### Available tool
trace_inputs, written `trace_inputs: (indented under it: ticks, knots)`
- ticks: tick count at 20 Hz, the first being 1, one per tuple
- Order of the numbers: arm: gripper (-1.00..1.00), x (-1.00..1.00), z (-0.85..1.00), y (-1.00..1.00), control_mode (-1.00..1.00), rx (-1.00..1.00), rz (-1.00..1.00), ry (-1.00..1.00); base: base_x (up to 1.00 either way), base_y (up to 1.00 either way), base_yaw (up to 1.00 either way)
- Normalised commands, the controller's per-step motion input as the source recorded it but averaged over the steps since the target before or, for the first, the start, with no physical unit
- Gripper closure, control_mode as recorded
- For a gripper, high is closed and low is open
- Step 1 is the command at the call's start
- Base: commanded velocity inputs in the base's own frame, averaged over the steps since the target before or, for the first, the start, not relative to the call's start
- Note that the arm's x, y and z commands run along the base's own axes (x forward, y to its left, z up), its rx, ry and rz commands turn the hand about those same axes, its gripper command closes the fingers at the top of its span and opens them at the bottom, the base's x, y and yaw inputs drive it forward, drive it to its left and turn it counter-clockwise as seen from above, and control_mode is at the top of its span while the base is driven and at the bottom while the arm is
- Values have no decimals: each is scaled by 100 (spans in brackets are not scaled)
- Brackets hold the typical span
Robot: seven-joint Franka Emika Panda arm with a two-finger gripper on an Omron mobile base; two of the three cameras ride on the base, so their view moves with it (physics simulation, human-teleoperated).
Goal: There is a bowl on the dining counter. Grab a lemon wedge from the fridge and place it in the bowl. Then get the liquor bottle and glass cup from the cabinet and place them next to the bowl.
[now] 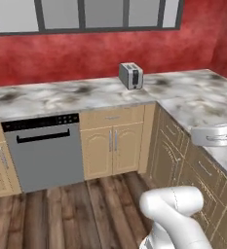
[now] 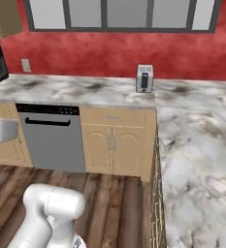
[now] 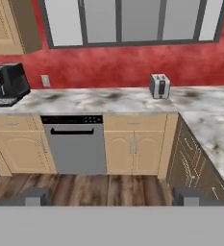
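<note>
the gripper [image 3: 111, 196] stands wide open and holds nothing: its two dark finger tips rise far apart at the bottom of the hand view, one at the left [image 3: 35, 196] and one at the right, and between them there is only the wood floor [image 3: 84, 188].

many things are cut off. the white-grey marbled counter [image 1: 61, 97] runs along the red wall [image 1: 85, 53] and turns toward the robot at the right, where the frame edge cuts it. at the top left of the hand view a tan wood cabinet [image 3: 10, 26] shows only its lower corner, with the door closed, so what is inside is hidden. under it a black coffee machine [image 3: 7, 84] stands on the counter, cut partly by the left edge. in the left base view a pale rounded part of the robot's own arm shows at the right edge in front of the counter, cut off by the frame.

a small silver toaster [image 1: 131, 76] stands on the counter near the corner. below, a grey dishwasher [image 1: 44, 151] with a dark control strip sits between tan cupboard doors [image 1: 112, 146]; the small marks on the strip are too blurred to read - no writing can be made out anywhere. the window [image 3: 128, 21] above is cut by the top edge.
</note>
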Motion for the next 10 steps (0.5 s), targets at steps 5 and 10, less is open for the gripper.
trace_inputs:
  ticks: [5,10]
  knots:
    - [-100,0,0,0,100,0,0,0,99,7,16]
    - [-100,0,0,0,100,0,0,0,97,32,29]
